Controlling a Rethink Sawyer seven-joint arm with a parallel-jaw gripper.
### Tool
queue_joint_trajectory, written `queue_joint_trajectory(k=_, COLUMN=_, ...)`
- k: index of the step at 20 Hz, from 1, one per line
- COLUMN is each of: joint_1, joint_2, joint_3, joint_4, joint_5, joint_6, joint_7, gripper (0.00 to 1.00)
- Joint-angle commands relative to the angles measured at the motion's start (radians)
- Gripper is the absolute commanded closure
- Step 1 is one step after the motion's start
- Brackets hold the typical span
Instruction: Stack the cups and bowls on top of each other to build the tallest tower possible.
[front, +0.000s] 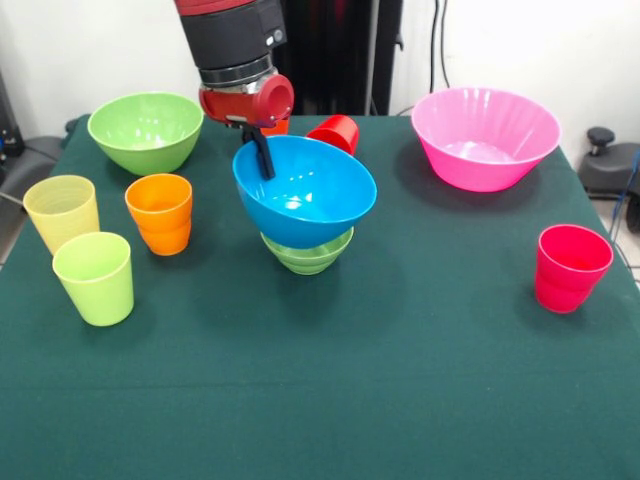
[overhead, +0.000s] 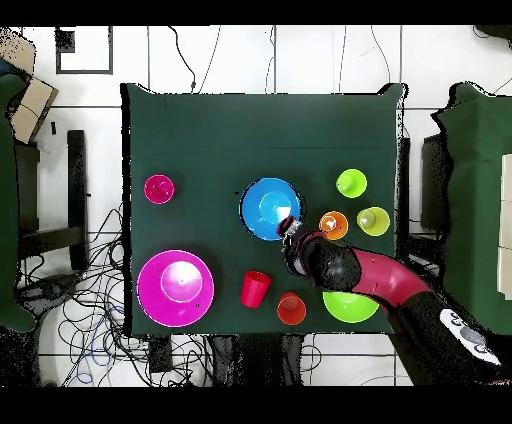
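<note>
Dark green tablecloth (front: 420, 380); gripper (front: 266, 165) clenched on round blue plastic bowl (front: 310, 195) rim, tilted onto small light green plastic bowl (front: 308, 255) to nest

- A dark green cloth covers the worktop (front: 330, 400).
- Black cables (overhead: 80, 330) lie tangled on the white tiled floor (overhead: 300, 60) beside it.
- A cardboard box (overhead: 30, 105) sits at one corner.
- Tables with dark green cloths (overhead: 480, 150) flank both sides.
</note>
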Motion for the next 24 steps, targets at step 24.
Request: queue_joint_trajectory(k=24, joint_1=0.028, joint_2=0.078, joint_3=0.009, joint_4=0.028, joint_5=-0.022, joint_6=-0.071, joint_7=0.07, gripper=1.0)
